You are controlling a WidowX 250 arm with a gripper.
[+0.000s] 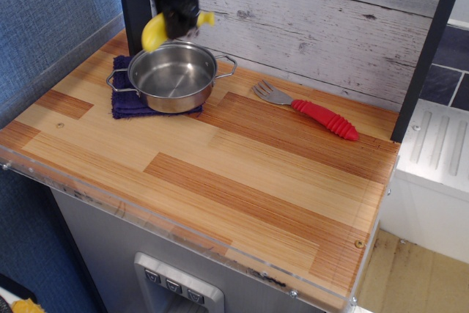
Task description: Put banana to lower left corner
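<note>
The yellow toy banana (156, 31) hangs in the air above the far rim of the steel pot (172, 77), held in my black gripper (178, 20), which is shut on it. One banana end pokes out to the right of the fingers. The pot is empty. The lower left corner (16, 153) of the striped wood tabletop lies at the left front, with a clear acrylic edge strip and a small screw, well away from the gripper.
The pot stands on a dark blue cloth (126, 100) at the back left. A fork with a red handle (322, 117) lies at the back right. A black post (135, 5) stands behind the pot. A white plank wall (330, 27) backs the table.
</note>
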